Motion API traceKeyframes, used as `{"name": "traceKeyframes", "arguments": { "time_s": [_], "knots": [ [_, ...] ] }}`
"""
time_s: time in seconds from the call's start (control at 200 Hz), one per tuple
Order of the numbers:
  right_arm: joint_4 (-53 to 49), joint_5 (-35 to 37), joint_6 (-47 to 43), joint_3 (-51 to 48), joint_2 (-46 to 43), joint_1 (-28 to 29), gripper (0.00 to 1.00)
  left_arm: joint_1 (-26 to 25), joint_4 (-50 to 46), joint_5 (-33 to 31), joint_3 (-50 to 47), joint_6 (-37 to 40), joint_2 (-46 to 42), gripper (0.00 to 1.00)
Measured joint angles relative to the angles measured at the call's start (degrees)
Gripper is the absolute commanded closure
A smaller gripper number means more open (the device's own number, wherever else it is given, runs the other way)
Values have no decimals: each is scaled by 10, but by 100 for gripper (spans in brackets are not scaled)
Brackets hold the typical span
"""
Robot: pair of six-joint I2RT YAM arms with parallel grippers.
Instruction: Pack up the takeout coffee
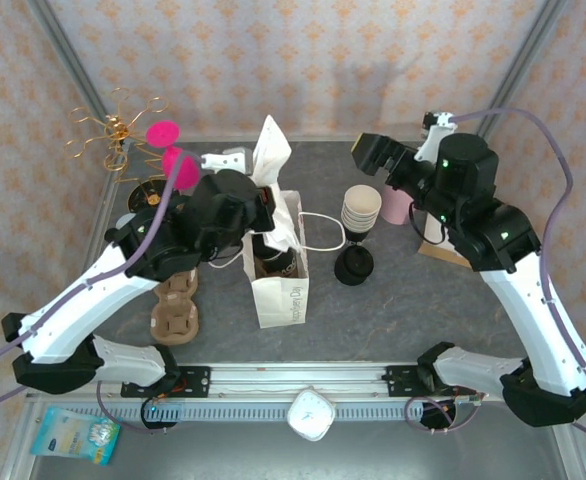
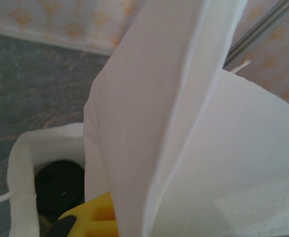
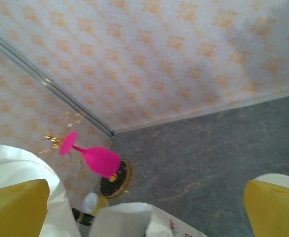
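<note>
Small black paper cup with round black plastic lid (image 2: pixel 60 183) sits in white paper carrier bag (image 1: pixel 283 290), lid facing up, axis judged vertical. Lies below my left gripper (image 1: pixel 261 215), at bag mouth.

Left arm nearer. Left finger state: nearly shut, pinching white paper.

My right gripper (image 1: pixel 371 152) well apart, yellow pads (image 3: pixel 16 205) spread wide, holding nothing.

Bag print illegible.

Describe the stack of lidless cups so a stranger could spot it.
Find the white paper bag mid-table. Right of it stands the stack of cream cups. Unlike the black lids in front and the pink cup beside it, it is cream, open-topped.
</note>
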Motion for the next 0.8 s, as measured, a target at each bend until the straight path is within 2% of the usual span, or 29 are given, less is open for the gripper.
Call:
{"name": "traceKeyframes", "arguments": {
  "time_s": [0.185,0.435,0.48,0.631,0.721,0.801],
  "knots": [
    [0,8,-9,-57,-2,0,0,0,-48,0,3,-17,44,100],
    [7,8,-17,-67,-6,0,0,0,-96,1,1,-23,75,96],
    [9,8,-19,-67,-8,0,0,0,-96,2,-2,-23,76,92],
    [13,13,-23,-67,-13,0,0,0,-97,9,-22,-31,75,63],
    [13,17,-27,-67,-14,0,0,0,-95,20,-28,-28,74,51],
    [13,19,-29,-67,-14,0,0,1,-95,28,-28,-27,73,50]
  ]
}}
